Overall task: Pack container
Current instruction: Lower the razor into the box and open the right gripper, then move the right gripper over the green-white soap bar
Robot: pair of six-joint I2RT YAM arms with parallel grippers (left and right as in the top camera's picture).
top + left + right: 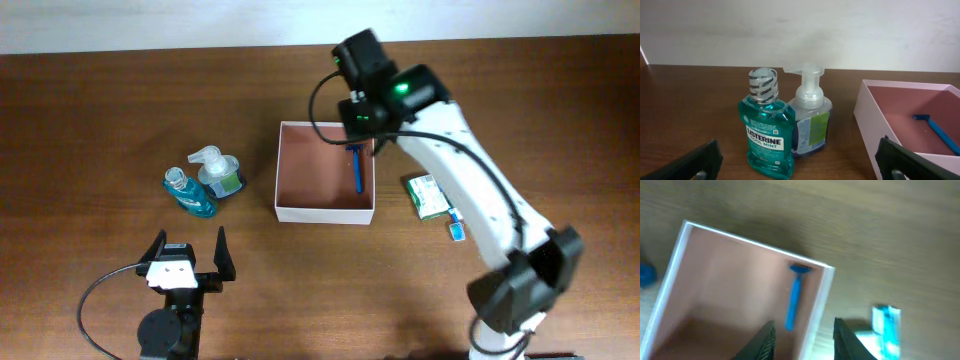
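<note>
The square, shallow container [322, 213] with thin white walls and a reddish-brown inside sits mid-table.
A thin blue plastic razor [357, 172] lies flat inside, its long way along the right wall. The right gripper [803, 322] hangs just above, fingers a little apart, holding nothing. The left gripper [190, 236], spread wide, is nearer the teal mouthwash bottle [190, 192] (smooth, see-through plastic) left of the container.

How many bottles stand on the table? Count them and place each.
2. The teal mouthwash bottle stands left of the container; the clear pump bottle is close beside that bottle. None appears hidden.
</note>
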